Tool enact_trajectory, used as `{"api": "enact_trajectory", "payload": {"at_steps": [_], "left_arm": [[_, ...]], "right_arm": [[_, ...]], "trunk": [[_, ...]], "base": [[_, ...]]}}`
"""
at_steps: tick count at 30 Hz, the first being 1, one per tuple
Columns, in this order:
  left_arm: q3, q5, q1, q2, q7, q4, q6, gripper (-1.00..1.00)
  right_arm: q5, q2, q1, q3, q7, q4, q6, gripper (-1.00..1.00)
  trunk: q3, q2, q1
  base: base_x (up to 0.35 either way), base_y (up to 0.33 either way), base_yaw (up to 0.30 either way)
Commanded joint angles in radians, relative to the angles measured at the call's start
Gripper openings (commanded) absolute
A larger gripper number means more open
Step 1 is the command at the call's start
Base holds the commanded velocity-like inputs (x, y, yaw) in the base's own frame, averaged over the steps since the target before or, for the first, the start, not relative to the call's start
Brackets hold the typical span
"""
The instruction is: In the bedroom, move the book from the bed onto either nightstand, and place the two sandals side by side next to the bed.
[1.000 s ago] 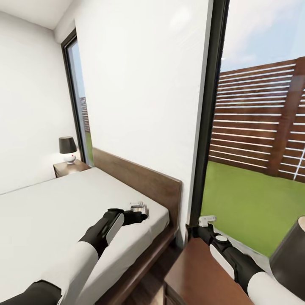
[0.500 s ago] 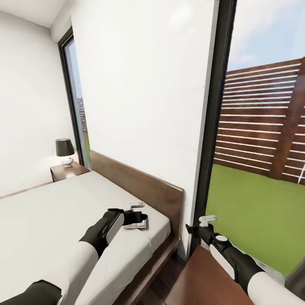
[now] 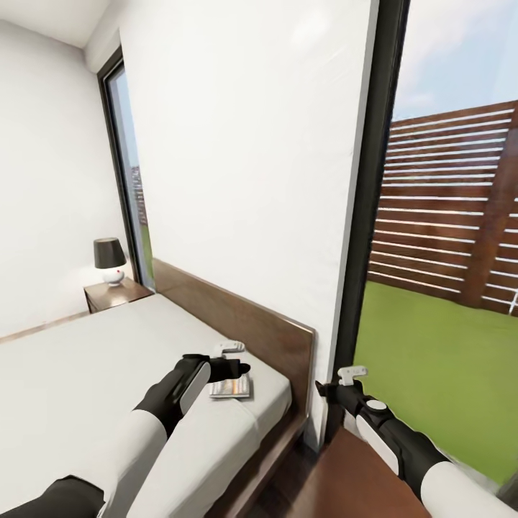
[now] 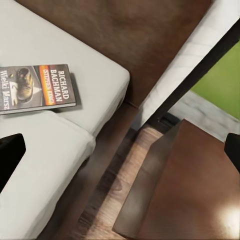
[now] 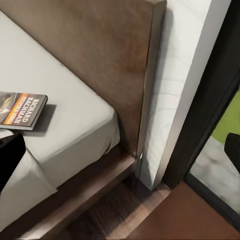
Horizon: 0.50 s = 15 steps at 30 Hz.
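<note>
Grey mattress of the bed [image 3: 86, 374] is lying under the left gripper [image 3: 234, 357], which is hovering with jaws spread wide high up and to one side of the book [image 3: 232, 388]; the book is lying flat near the mattress corner by the headboard [image 3: 244, 316], touched by neither finger. Right gripper [image 3: 345, 375] is hanging over the near nightstand [image 4: 195, 190], jaws also apart and empty. Farther off, a second nightstand [image 3: 115, 291] is carrying a lamp [image 3: 110, 260] beside the window.

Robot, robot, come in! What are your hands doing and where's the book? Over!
Left hand open, high up and to one side of the book. Right hand open, empty, over the near nightstand. Book flat on the bed, by the headboard. Nothing blocking.
</note>
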Motion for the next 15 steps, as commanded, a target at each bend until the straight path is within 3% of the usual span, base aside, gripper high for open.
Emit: {"api": "enact_trajectory", "payload": {"at_steps": [1,6,15], "left_arm": [[0.0,-0.001,-0.001,0.0,-0.002,-0.001,0.004,1.0],[0.0,-0.001,-0.001,-0.001,-0.002,-0.001,0.004,1.0],[0.0,-0.001,-0.001,-0.001,0.0,-0.001,0.004,1.0]], "right_arm": [[-0.007,-0.001,-0.001,0.006,-0.004,-0.002,0.003,1.0],[-0.007,-0.001,-0.001,0.006,-0.005,-0.002,0.003,1.0],[-0.007,-0.001,-0.001,0.006,-0.005,-0.002,0.003,1.0]], "trunk": [[0.002,0.007,-0.003],[0.018,0.042,-0.023],[0.046,0.105,-0.057]], "base": [[0.298,0.036,0.0],[0.192,0.012,0.0],[0.019,0.001,0.0]]}}
